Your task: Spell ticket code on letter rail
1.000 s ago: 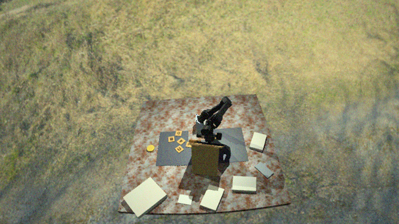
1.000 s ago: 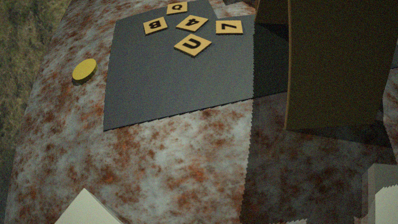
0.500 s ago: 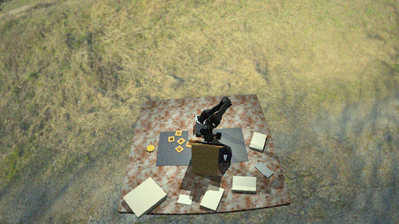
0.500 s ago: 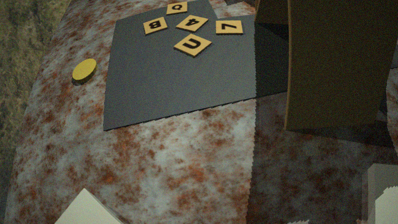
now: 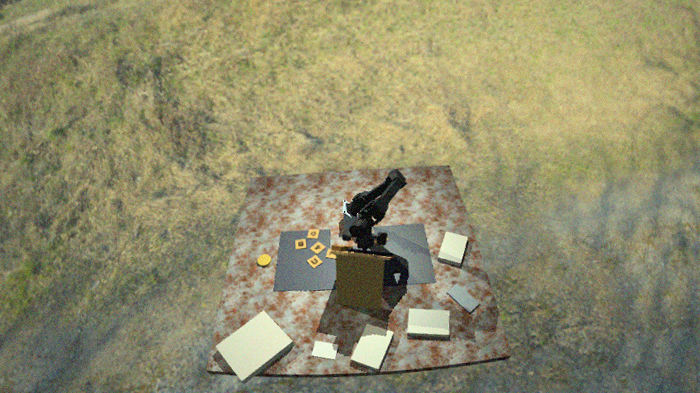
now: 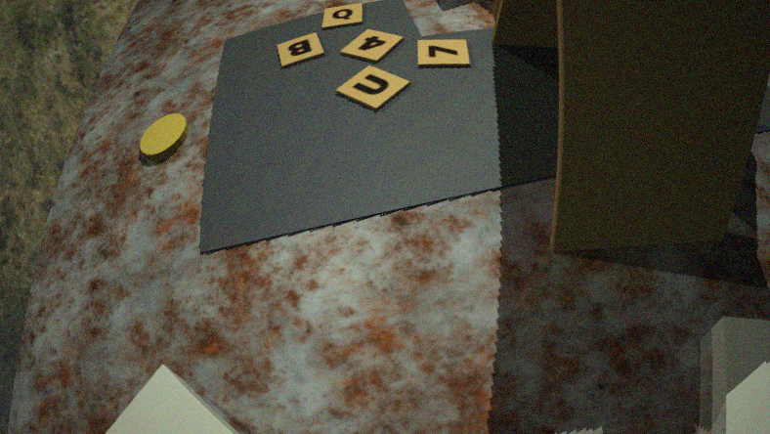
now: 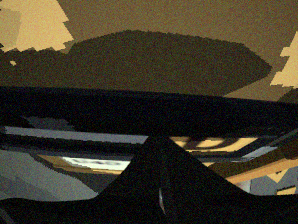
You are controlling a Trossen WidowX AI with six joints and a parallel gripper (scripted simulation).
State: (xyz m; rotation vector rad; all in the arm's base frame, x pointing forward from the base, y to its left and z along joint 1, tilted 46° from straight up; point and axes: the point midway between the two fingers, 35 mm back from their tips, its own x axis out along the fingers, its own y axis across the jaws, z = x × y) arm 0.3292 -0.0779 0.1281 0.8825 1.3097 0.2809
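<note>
The board (image 5: 360,282) (image 6: 657,123) stands with its brown back to the top and exterior views, hiding its rail side there. My gripper (image 5: 365,245) (image 7: 156,141) is shut and empty, close behind the board's top edge. In the wrist view a dark bar crosses the frame; below it a tile (image 7: 242,144) with part of a dark letter shows beside the fingers. A white ticket (image 7: 97,163) shows left, its print unreadable. Loose tiles lie on the mat: Q (image 6: 343,15), B (image 6: 300,49), 4 (image 6: 371,44), U (image 6: 372,86), and one like 7 or L (image 6: 443,53).
The dark grey mat (image 5: 296,276) (image 6: 322,161) lies under the board area. A yellow disc (image 5: 263,260) (image 6: 163,134) is left of it. Cream blocks (image 5: 254,346) (image 5: 372,348) (image 5: 428,323) (image 5: 453,248), a white piece (image 5: 324,350) and a grey slab (image 5: 462,298) lie toward the front and right.
</note>
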